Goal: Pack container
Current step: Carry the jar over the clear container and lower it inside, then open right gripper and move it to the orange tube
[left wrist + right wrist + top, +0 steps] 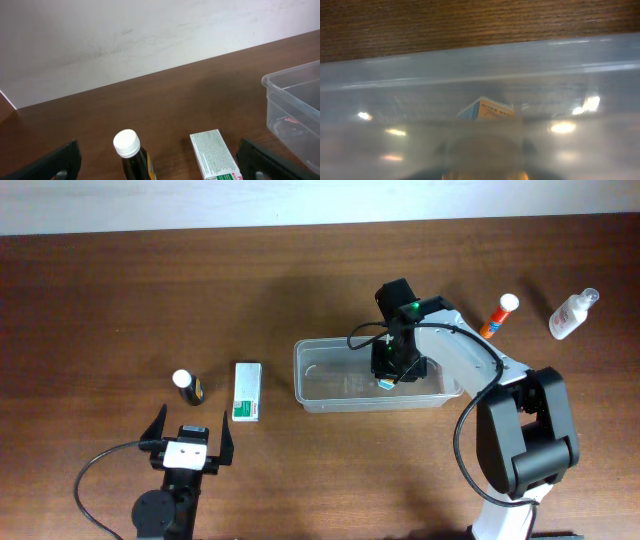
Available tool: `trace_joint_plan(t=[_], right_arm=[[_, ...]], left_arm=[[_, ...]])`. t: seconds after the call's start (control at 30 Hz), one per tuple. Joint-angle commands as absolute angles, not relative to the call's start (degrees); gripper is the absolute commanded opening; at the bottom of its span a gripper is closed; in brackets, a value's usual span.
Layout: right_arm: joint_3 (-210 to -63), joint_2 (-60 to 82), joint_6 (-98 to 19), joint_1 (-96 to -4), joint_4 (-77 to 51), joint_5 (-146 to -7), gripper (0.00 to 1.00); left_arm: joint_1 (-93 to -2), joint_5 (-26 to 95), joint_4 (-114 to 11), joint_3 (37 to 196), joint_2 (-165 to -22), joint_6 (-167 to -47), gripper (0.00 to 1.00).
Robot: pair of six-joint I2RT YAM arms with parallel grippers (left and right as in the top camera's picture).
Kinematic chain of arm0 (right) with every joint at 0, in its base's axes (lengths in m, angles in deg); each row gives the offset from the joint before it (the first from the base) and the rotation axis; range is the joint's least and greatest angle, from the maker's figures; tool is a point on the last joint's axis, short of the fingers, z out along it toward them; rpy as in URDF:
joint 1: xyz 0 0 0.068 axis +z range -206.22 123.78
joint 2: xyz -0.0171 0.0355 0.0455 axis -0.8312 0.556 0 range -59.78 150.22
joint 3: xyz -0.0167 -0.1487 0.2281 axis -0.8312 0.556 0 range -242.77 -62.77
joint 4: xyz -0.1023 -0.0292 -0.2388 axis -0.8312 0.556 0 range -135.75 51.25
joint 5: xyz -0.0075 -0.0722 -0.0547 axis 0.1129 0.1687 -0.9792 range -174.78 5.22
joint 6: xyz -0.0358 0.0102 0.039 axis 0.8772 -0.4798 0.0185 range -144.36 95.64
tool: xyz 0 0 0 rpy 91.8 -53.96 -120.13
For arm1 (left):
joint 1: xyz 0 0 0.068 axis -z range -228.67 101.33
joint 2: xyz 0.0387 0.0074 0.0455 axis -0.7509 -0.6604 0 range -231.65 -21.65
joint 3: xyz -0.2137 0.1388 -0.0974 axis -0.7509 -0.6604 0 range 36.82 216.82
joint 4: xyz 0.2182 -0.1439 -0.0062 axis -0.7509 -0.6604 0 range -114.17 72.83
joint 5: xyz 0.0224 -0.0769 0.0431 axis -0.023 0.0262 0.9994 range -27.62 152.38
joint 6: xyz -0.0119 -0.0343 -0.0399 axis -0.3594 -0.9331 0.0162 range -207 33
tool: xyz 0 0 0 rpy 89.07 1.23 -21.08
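The clear plastic container (330,385) sits mid-table; its corner also shows in the left wrist view (295,100). My right gripper (392,378) reaches down inside it, its fingers opening to let go of a small blue-and-orange box (385,383). In the right wrist view that box (487,109) shows through the hazy container wall (420,75), and the fingers are blurred out. My left gripper (190,442) is open and empty near the front edge, its fingers low in the left wrist view (160,167). Just ahead of it stand a dark bottle with a white cap (185,385) (131,152) and a green-and-white box (247,390) (216,156).
An orange tube with a white cap (498,317) and a clear spray bottle (572,315) lie at the back right, outside the container. A white wall runs along the table's far edge (150,40).
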State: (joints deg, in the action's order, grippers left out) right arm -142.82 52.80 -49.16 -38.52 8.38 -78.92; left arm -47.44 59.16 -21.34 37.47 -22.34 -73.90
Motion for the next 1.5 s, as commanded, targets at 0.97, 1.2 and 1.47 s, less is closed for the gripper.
trace_joint_plan(t=[0.97, 1.2, 1.47], right_arm=[[-172.19, 48.95, -45.64, -42.87, 32.01, -92.49, 0.69], [-172.17, 47.73, -39.35, -56.58, 31.35, -92.49, 0.8], [-172.17, 48.93, -32.07, -66.28, 22.96, -84.49, 0.8]], left_arm=[[-47.17, 58.11, -21.97, 37.62, -21.94, -73.64, 0.99], [-47.17, 58.11, -21.97, 37.62, -21.94, -73.64, 0.99], [-47.17, 58.11, -21.97, 37.62, -21.94, -73.64, 0.99]])
